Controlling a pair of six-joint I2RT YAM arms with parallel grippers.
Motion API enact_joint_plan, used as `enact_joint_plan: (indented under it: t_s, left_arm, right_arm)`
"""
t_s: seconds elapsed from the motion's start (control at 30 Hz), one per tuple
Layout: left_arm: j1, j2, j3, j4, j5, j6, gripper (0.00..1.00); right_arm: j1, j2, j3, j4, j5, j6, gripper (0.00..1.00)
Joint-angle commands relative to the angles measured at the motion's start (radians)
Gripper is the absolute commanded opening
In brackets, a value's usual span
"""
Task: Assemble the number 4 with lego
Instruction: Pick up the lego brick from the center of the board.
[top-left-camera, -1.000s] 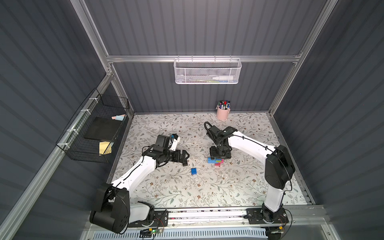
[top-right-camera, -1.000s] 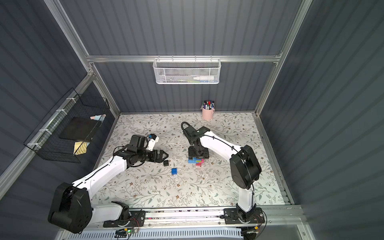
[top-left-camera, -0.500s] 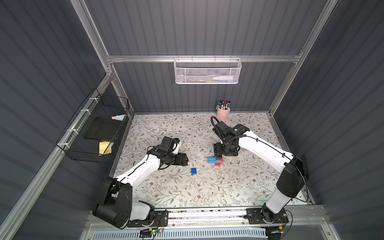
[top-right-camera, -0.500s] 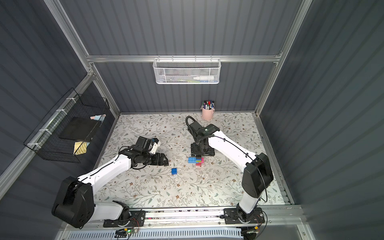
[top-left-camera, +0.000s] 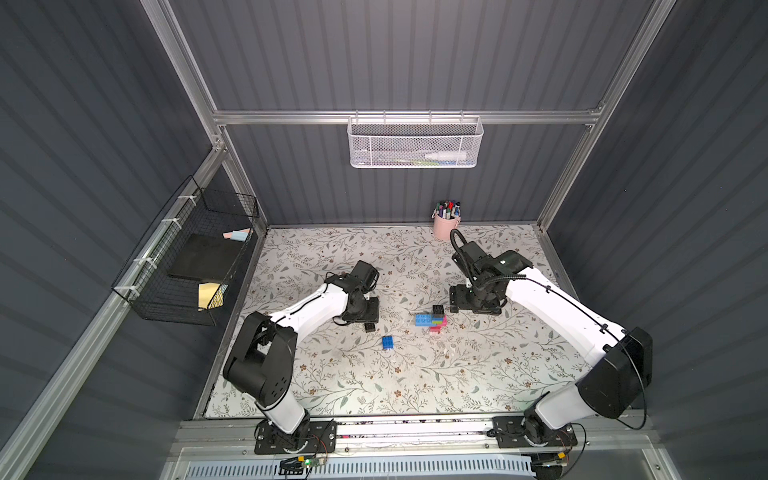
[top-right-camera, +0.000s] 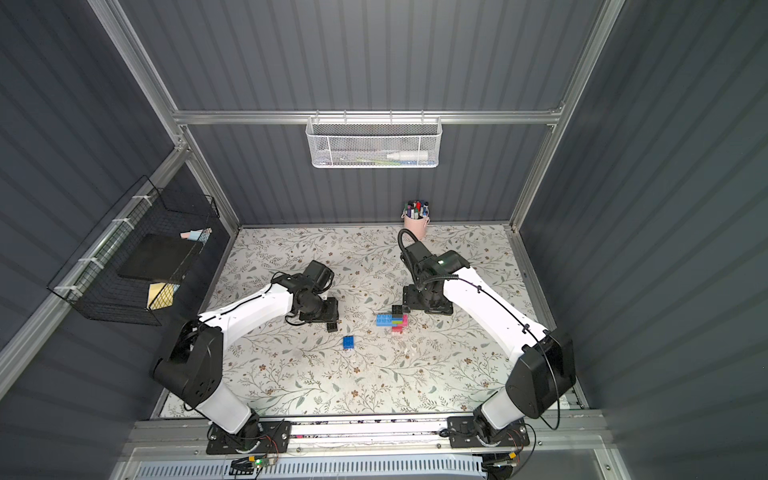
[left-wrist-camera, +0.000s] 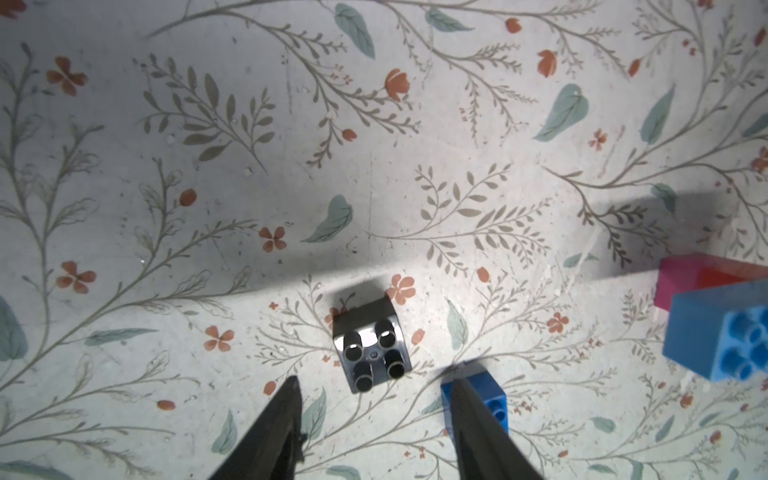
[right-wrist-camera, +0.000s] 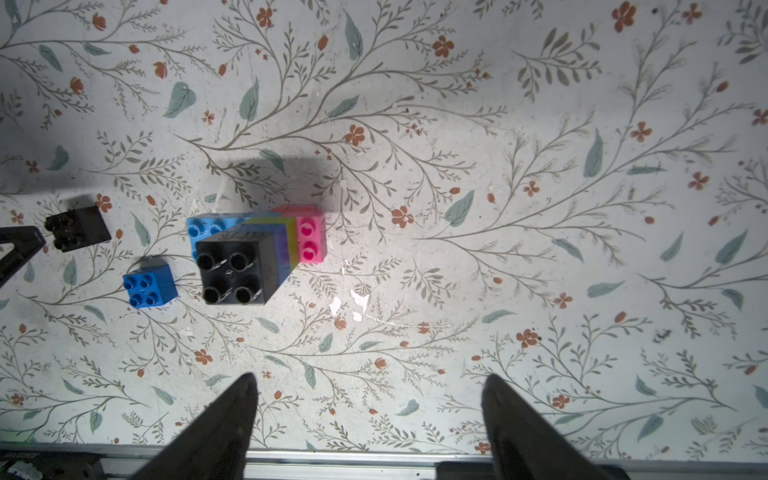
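Gleaming on the floral mat (left-wrist-camera: 166, 166), a square studded black brick (left-wrist-camera: 372, 347) is faced by the part-open left gripper (left-wrist-camera: 374, 377); the right gripper (right-wrist-camera: 370, 380) is spread wide, empty.

Both arms, left arm (top-left-camera: 309, 307) and right arm (top-left-camera: 555, 305), are pretty much the same build: glossy white shells, chunky black joint housings, black base plates (top-left-camera: 291, 442). A fat black cable (top-left-camera: 455, 239) loops behind the right wrist, and a thin one runs clipped along the white forearm. The left gripper (left-wrist-camera: 374, 380) and right gripper (right-wrist-camera: 370, 375) have matte black fingers (right-wrist-camera: 216, 428) tapering to points.
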Motion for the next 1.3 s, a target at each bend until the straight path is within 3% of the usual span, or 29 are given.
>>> enact_joint_plan:
  t_s: [0.0, 0.4, 0.8, 1.27]
  left_arm:
    - [-0.021, 0.045, 0.05, -0.102, -0.054, -0.063, 0.49]
    - [-0.055, 0.118, 0.084, -0.138, -0.115, -0.12, 0.45]
    - [-0.055, 0.157, 0.099, -0.09, -0.101, -0.185, 0.45]
    - [-0.055, 0.176, 0.094, -0.072, -0.096, -0.219, 0.36]
  right_arm:
    - [-0.009, -0.013, -0.023, 0.0, -0.01, -0.006, 0.85]
    - [-0.026, -0.037, -0.084, 0.045, -0.037, -0.011, 0.86]
    - [-0.035, -0.055, -0.111, 0.062, -0.045, -0.014, 0.87]
    - [-0.039, -0.062, -0.119, 0.07, -0.054, -0.017, 0.87]
